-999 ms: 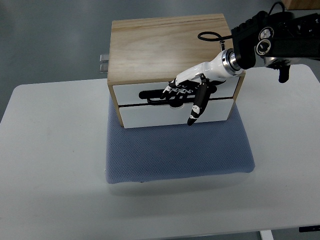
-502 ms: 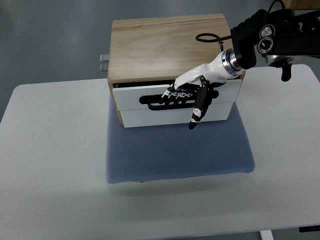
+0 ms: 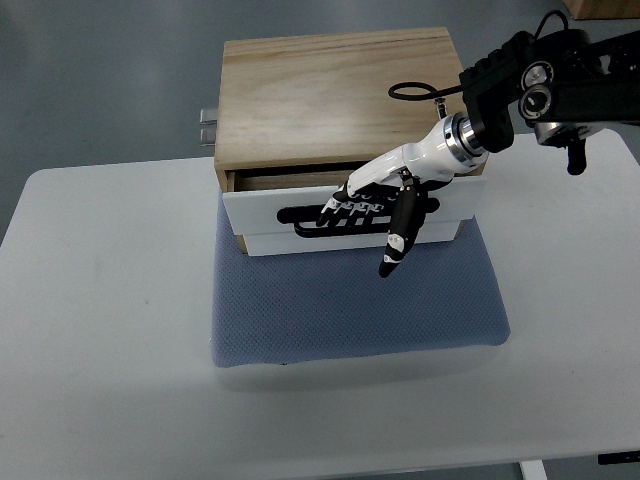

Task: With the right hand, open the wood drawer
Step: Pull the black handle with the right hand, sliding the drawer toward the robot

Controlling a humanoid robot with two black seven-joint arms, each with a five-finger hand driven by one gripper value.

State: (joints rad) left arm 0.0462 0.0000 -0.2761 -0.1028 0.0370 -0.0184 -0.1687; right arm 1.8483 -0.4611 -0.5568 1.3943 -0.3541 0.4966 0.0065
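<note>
A light wood drawer box (image 3: 330, 95) stands on a blue-grey mat (image 3: 355, 305) on the white table. It has two white drawer fronts. The upper drawer (image 3: 262, 211) is pulled partly out, so a dark gap and its wooden inside show behind the front. My right hand (image 3: 368, 205), white with black fingers, comes in from the upper right. Its fingers are hooked into the black slot handle (image 3: 300, 217) of the upper drawer front. The thumb (image 3: 398, 238) hangs down past the lower drawer front (image 3: 300, 240).
The white table (image 3: 100, 330) extends around the mat on all sides. A small metal fitting (image 3: 207, 127) sticks out from the box's back left. The dark arm housing and a black cable (image 3: 415, 92) sit over the box's right rear corner.
My right hand has pulled the upper drawer front toward the camera. The drawer went from closed to partly open, and the gap behind its front has widened.
</note>
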